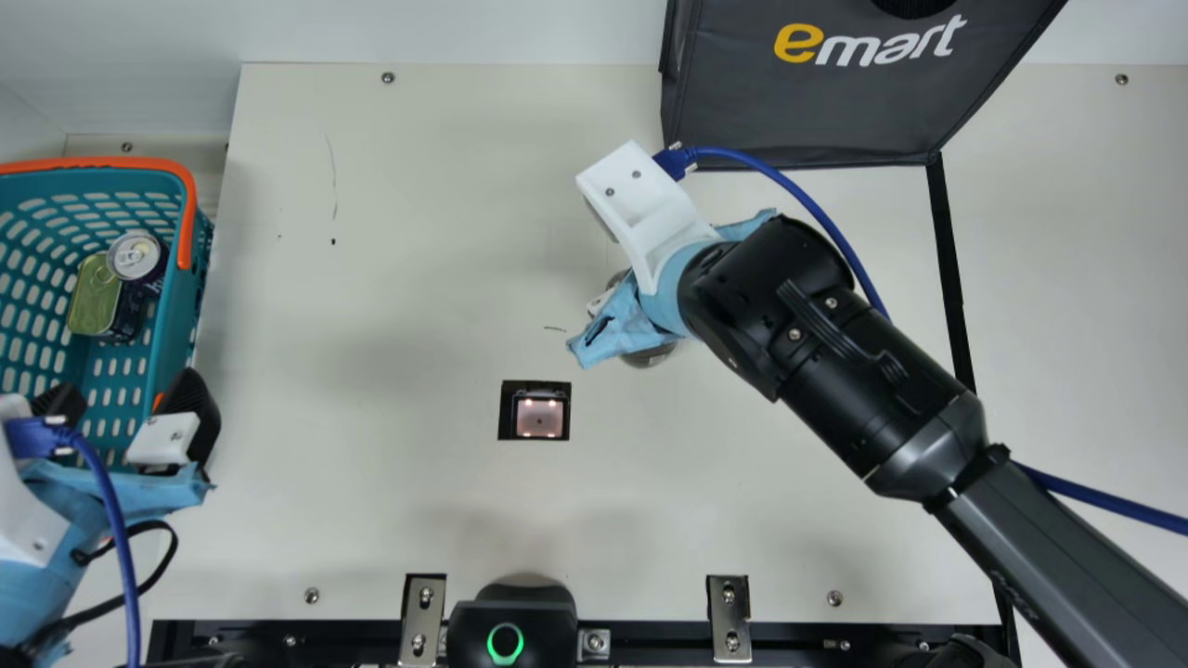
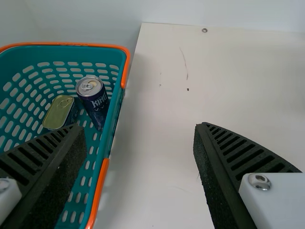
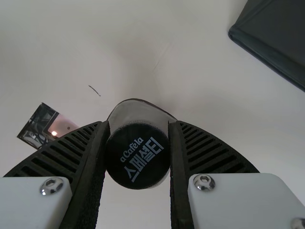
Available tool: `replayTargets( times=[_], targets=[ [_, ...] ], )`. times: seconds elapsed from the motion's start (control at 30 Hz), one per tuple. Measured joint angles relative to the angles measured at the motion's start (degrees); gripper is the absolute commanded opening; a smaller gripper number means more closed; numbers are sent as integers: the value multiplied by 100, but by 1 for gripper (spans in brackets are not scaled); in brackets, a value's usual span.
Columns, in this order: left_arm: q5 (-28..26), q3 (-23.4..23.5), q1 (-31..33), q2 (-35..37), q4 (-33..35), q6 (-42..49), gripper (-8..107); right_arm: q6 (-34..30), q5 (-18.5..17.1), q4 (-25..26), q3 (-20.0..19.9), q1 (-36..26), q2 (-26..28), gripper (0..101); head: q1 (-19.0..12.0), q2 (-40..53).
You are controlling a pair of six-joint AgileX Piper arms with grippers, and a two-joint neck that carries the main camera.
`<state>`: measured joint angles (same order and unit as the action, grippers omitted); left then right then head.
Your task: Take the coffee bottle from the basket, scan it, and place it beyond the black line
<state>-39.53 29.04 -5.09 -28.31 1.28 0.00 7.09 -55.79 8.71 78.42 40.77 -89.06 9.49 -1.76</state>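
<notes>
- Here at the right gripper (image 1: 620,327), the fingers (image 3: 178,176) are clamped around the coffee bottle (image 3: 138,155), one on either side, its dark cap facing the wrist camera.
- Over on the left, the left gripper (image 1: 127,390) has its fingers spread wide with nothing between them, one above the basket (image 1: 93,162), the other out past its side, over the desk (image 1: 371,501).
- Back to the bottle: the main view catches part of it under the right gripper, between the scanner (image 1: 539,415) and the black line (image 1: 951,269), so it's on the scanner's side of that line. Whether its base touches the desk, I can't tell.
- And there's the scanner, set in a dark square, small lights glowing, near the bottle.
- Inside the basket, a dark drink can (image 1: 137,255) stands right by a tin with a greenish-gold lid (image 1: 95,297).
- Farther out, the dark bag (image 1: 817,102) sits at the far side of the desk, and the black line runs from its corner toward the robot's side, passing under the right arm.
</notes>
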Motion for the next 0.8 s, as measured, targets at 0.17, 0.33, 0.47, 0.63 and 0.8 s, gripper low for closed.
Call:
replayTargets(
  times=[0.17, 0.33, 0.47, 0.63, 0.8],
  targets=[
    [0, 0, 0, 0, 0, 0, 90, -37, -7, 11, 87, -17, -3, 0, -9, 0],
    [0, 0, 0, 0, 0, 0, 90, -57, -13, 11, 156, -30, -14, 0, -9, -545],
    [0, 0, 0, 0, 0, 0, 90, -57, -26, 11, 211, -42, -19, 0, -9, -1063],
    [0, 0, 0, 0, 0, 0, 90, -57, -55, 11, 258, -55, -19, 0, 0, -1705],
    [0, 0, 0, 0, 0, 0, 90, -57, -58, 5, 276, -102, -14, 0, -9, -1969]
  ],
)
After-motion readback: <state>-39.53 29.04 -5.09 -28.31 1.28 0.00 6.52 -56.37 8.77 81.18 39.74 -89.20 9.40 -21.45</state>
